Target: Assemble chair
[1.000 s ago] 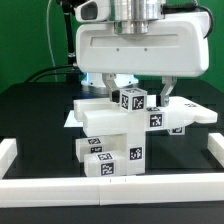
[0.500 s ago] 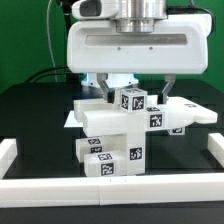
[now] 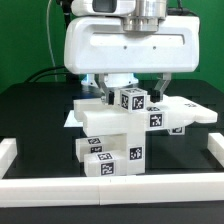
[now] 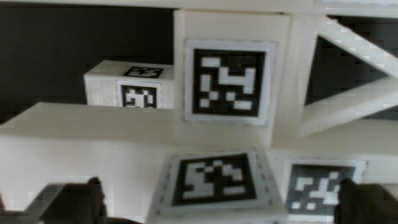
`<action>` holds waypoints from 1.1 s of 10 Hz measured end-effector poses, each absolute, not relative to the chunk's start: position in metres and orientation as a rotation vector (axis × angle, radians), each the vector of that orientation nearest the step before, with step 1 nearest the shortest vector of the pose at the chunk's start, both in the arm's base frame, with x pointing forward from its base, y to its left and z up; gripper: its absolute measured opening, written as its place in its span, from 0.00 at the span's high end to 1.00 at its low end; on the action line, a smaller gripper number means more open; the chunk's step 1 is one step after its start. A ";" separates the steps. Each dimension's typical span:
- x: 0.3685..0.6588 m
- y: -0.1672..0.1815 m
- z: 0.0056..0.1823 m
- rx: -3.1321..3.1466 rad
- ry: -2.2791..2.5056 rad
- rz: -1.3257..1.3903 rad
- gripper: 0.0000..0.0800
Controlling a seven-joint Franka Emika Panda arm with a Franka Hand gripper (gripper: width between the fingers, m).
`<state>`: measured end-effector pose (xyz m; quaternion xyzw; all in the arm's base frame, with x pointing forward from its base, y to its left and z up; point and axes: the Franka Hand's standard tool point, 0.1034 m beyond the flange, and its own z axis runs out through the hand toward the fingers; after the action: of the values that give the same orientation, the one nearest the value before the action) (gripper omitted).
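Note:
The partly joined chair (image 3: 112, 135) stands mid-table: blocky white tagged parts stacked, with a slab (image 3: 190, 113) reaching toward the exterior view's right and a cube-ended leg (image 3: 133, 99) on top. My gripper (image 3: 136, 92) hangs just above, open, its fingers (image 3: 107, 92) standing apart on either side of the leg without touching it. In the wrist view the tagged parts (image 4: 231, 80) fill the picture, and the gripper (image 4: 222, 205) shows two dark fingertips (image 4: 75, 203) wide apart with a tagged face between them.
Plain white border rails run along the front (image 3: 110, 186) and both sides (image 3: 8, 150) of the black table. A thin flat white sheet (image 3: 68, 119) lies behind the chair on the exterior view's left. Cables hang at the back left.
The hand has shifted toward the exterior view's left over the chair. The fingers stay apart around the top leg. The chair parts have not moved.

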<state>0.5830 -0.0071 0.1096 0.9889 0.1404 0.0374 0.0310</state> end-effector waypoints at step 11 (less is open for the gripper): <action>0.587 -0.010 0.108 3.014 -0.814 0.147 0.66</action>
<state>0.5870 -0.0096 0.1078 0.9643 -0.2603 0.0471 0.0081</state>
